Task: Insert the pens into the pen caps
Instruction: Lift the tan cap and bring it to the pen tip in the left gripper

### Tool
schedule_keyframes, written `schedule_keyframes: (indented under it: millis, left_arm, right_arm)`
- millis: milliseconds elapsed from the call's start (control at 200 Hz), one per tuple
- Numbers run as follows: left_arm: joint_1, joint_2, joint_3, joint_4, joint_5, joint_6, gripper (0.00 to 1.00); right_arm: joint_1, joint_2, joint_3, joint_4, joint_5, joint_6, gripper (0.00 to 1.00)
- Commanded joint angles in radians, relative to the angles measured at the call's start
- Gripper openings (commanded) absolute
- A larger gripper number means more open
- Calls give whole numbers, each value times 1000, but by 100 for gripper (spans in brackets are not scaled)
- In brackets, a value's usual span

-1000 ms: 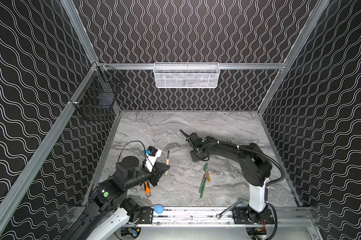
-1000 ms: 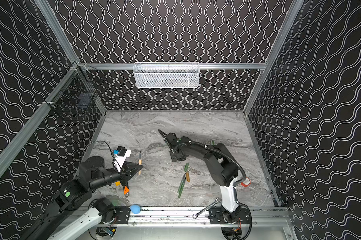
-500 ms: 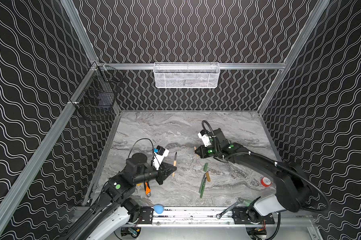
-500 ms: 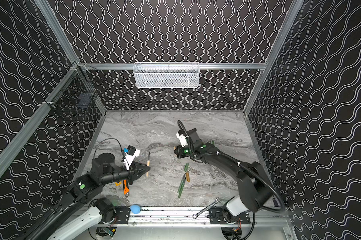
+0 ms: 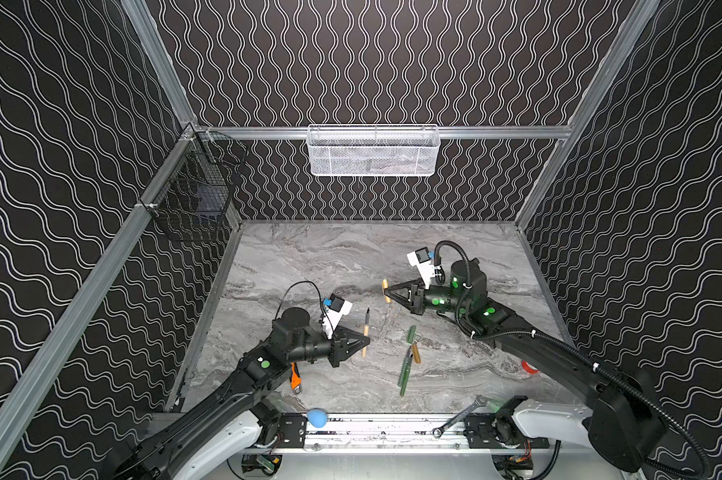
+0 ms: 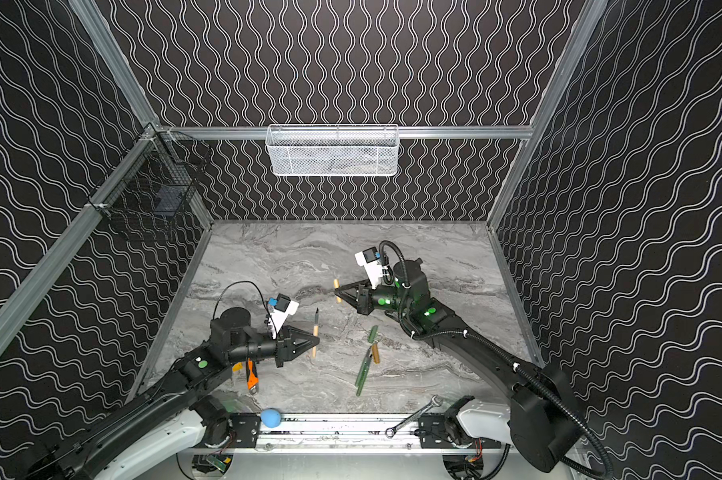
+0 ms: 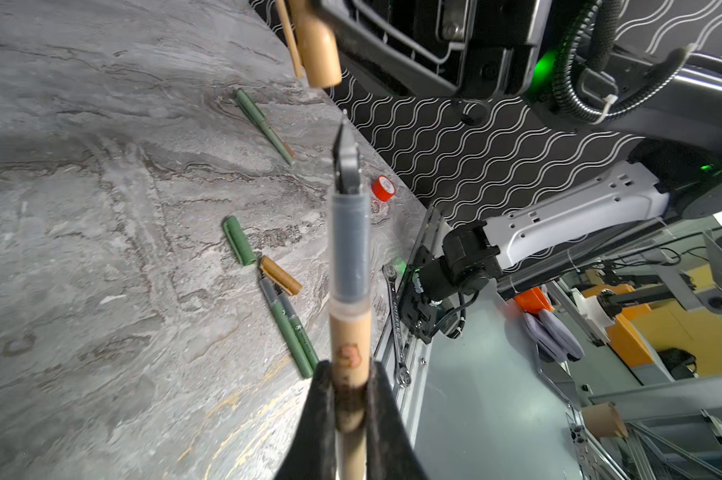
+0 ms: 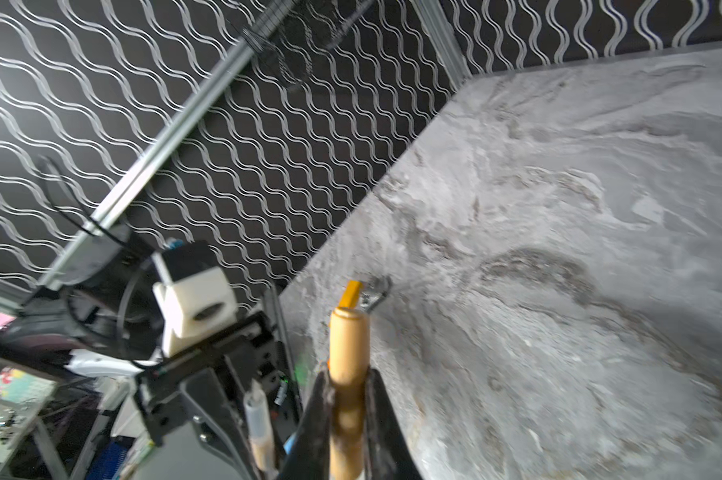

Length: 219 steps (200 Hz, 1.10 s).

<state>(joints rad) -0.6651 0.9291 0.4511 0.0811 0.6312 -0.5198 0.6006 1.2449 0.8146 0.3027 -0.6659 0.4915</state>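
L gripper (image 5: pixel 363 341): clamped shut on lower barrel of tan pen (image 5: pixel 366 330), pen crosswise to fingers, dark nib end left free, presumably so whole front section stays clear for capping. R gripper (image 5: pixel 387 292): also shut, pinching tan cap (image 5: pixel 384 284) at mid-length w/ both ends sticking out. Both parts held off table (image 5: pixel 309 257), between the two arms, well clear of clutter; sensible for a two-handed mate. In L wrist view, nib aimed roughly at cap, clear gap between, no contact yet. Colour match tan/tan, hence this pairing. Step in hand, by judgement: lining up axes before push-in. Open end of cap: cannot tell from any view, so orientation unverified. Likely need: fine shift of one arm to put nib on cap axis, then straight push. Risk: nib catching rim off-centre, or pen slipping in a mid-barrel pinch under end load. Left on table near front centre: green cap (image 5: pixel 411 333) just beside second tan cap (image 5: pixel 416 354), green pens (image 5: pixel 404 370) side by side, touching, uncapped. Far green pen (image 7: pixel 263 124) nearer R arm; capped or not, cannot tell. Task early by the look of it. Wrench (image 5: pixel 459 419) and utility knife (image 5: pixel 295 376) at front edge, not involved.
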Motion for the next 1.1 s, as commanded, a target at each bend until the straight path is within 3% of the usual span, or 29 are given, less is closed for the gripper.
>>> schedule_keyframes:
  millis: [0, 611, 1091]
  left_arm:
    - [-6, 12, -3, 145, 33, -10, 0]
    - [-7, -18, -28, 226, 74, -40, 0]
    - [-8, -50, -26, 197, 51, -26, 0]
  right_arm:
    - [11, -15, -13, 184, -43, 109, 11]
    - [111, 45, -58, 544, -37, 266, 12]
    - [142, 54, -34, 529, -47, 247, 13]
